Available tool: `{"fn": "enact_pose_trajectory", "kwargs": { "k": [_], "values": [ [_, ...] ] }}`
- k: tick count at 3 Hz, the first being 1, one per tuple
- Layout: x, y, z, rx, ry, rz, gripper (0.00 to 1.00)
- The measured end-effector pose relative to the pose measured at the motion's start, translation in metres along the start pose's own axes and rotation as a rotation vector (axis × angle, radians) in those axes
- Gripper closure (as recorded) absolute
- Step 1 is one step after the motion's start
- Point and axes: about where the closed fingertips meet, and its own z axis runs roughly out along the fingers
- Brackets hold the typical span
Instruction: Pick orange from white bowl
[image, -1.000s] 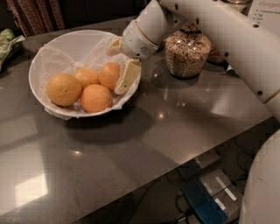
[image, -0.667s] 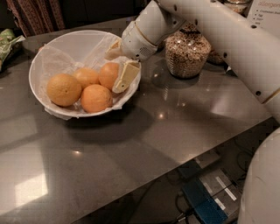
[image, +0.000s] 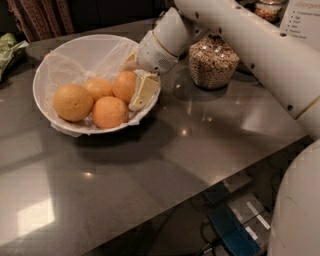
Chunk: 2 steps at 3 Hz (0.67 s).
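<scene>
Change: almost nothing has shifted over the last second. The gripper (image: 131, 86) has sunk only a shade lower into the right side of the white bowl (image: 90, 45), and the bowl and its fruit sit where they sat.
Meaning: your approach is still going on and you are sinking lower before closing. Nothing is lifted yet.
Jaws: spread wide and straddling the orange (image: 122, 87). The near finger (image: 145, 92) lies against or just beside its right flank, and the far finger (image: 129, 62) shows behind it. You cannot tell from here whether either one already presses the skin.
Orange: the deep reddish, slightly oval one, resting in the bowl's right half on the paper liner (image: 57, 70).
Neighbours: the paler orange (image: 98, 87) is close on its left, the fourth orange (image: 110, 112) just near-left of it, and the larger yellower orange (image: 73, 102) is furthest left.
Wrist: the white wrist (image: 162, 42) hangs over the bowl's far-right rim, tilted down toward the near left.
Arm: the arm (image: 250, 45) slants in from the right edge, passing just above the jar of grain (image: 212, 65) on the table (image: 150, 165).
Next: finish sinking, close gently, then lift straight up. The neighbours sit tight enough to roll.
Risk: the near finger lies along the liner at the rim, so the paper may catch and drag.
</scene>
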Motion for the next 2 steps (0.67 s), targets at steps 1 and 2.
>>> {"fn": "enact_pose_trajectory", "kwargs": {
  "k": [1,2],
  "values": [
    [0.0109,-0.0001,0.0134,-0.027,0.007,0.005,0.24],
    [0.0159,-0.0005,0.0220,-0.045,0.010,0.009,0.25]
  ]
}}
